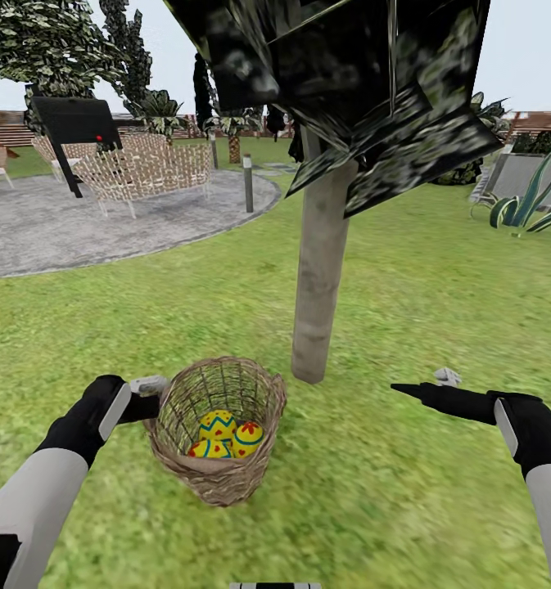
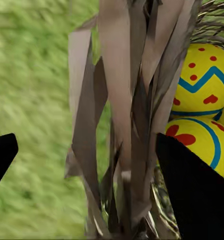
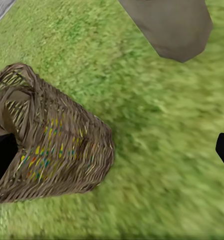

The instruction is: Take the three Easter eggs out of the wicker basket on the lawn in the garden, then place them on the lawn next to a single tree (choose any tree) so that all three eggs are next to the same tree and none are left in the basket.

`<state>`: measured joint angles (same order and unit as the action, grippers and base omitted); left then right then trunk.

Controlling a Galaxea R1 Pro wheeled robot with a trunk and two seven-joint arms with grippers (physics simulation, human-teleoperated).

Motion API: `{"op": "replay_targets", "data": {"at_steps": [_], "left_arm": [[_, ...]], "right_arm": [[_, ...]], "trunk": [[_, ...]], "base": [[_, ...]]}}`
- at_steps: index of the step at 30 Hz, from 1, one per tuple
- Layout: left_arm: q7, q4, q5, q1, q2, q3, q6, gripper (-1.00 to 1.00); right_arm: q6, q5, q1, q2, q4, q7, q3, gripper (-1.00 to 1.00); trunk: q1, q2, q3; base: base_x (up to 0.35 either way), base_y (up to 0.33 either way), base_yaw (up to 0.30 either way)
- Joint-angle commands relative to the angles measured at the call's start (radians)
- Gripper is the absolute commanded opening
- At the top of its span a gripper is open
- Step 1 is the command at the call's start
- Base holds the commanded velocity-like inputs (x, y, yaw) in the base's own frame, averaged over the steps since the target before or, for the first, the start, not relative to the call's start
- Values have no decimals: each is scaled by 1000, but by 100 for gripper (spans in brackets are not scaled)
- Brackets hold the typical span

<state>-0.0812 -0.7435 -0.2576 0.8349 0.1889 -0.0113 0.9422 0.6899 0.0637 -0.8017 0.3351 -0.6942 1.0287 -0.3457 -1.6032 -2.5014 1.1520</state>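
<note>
Eggs [image 1: 224,438] x3 in basket [image 1: 226,478] by tree [image 1: 318,270] | L jaws straddle rim | R jaws wide, over open lawn [image 1: 406,507]

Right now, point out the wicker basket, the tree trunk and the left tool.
wicker basket [image 1: 226,483], head view, on its front woven wall.
tree trunk [image 1: 318,278], head view, on the middle of the bare trunk.
left tool [image 1: 152,393], head view, at the fingertips by the basket's rim.
</note>
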Motion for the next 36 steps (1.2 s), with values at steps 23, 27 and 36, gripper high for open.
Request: {"op": "replay_targets", "data": {"at_steps": [23, 27, 36], "left_arm": [[-7, -333, -38, -24, 45, 642, 19, 100], [41, -338, -138, -26, 92, 973, 54, 100], [88, -249, -150, -31, 37, 988, 55, 100]], "right_arm": [[8, 12, -1, -3, -2, -32, 2, 100], [18, 30, -1, -105, -74, -313, 68, 100], [319, -31, 10, -159, -375, -355, 373, 100]], "trunk": [[53, 92, -67], [64, 113, -76], [64, 113, -73]], "base": [[0, 0, 0], [0, 0, 0], [0, 0, 75]]}}
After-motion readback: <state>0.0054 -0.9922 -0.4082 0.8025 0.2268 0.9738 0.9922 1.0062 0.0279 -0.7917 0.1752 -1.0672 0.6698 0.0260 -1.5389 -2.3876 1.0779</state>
